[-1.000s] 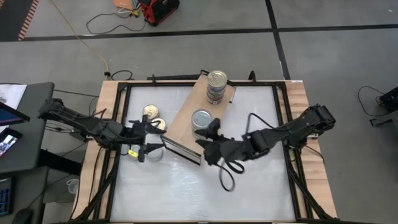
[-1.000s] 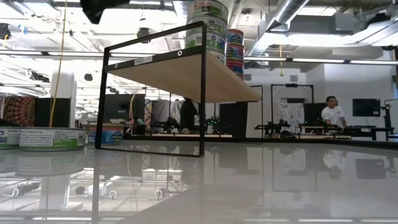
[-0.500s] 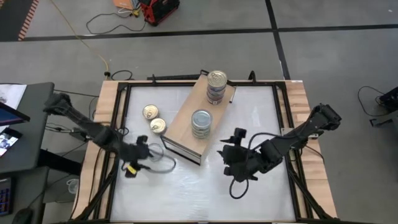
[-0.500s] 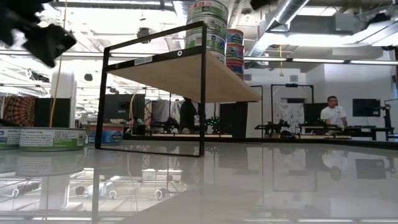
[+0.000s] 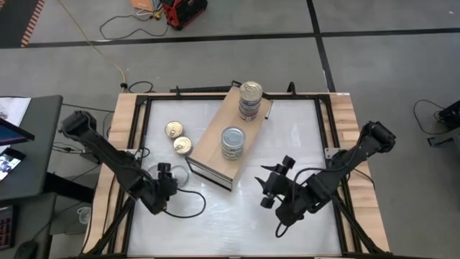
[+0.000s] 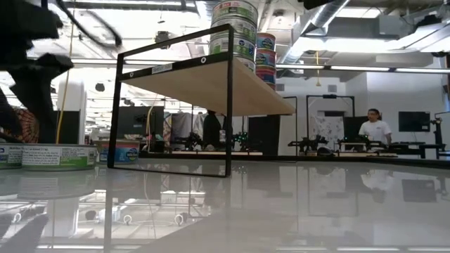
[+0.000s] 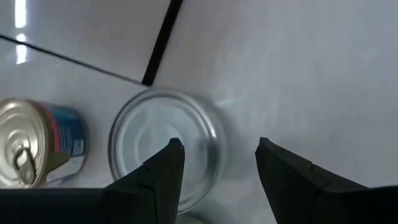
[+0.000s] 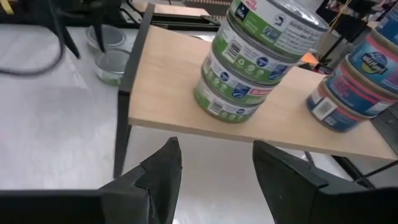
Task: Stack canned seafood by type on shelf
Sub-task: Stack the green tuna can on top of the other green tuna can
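The shelf (image 5: 213, 144) stands slantwise mid-table. On it are a stack of silver-lidded tins with green labels (image 5: 233, 142) (image 8: 249, 59) and, at its far end, a gold-lidded stack (image 5: 250, 99) (image 8: 354, 87). Two gold-lidded tins (image 5: 173, 129) (image 5: 182, 145) lie flat on the table left of the shelf. A silver-lidded tin (image 7: 163, 146) (image 5: 182, 173) lies flat by the shelf's near corner. My left gripper (image 7: 217, 162) (image 5: 171, 180) is open, tipped down over this tin's edge. My right gripper (image 8: 214, 165) (image 5: 267, 191) is open and empty, near-right of the shelf, facing it.
The table has raised black metal rails (image 5: 123, 137) on its sides. My left gripper's black cable (image 5: 188, 201) hangs in a loop above the white top. There is bare tabletop (image 5: 230, 223) along the near side. In the low view a person (image 6: 370, 130) stands far back in the room.
My left gripper has dropped toward the table and tipped downward over the silver-lidded tin, its arm folding toward the near-left. My right gripper has drawn back from the silver-lidded stack toward the table's near-right and rolled. The tins have stayed put.
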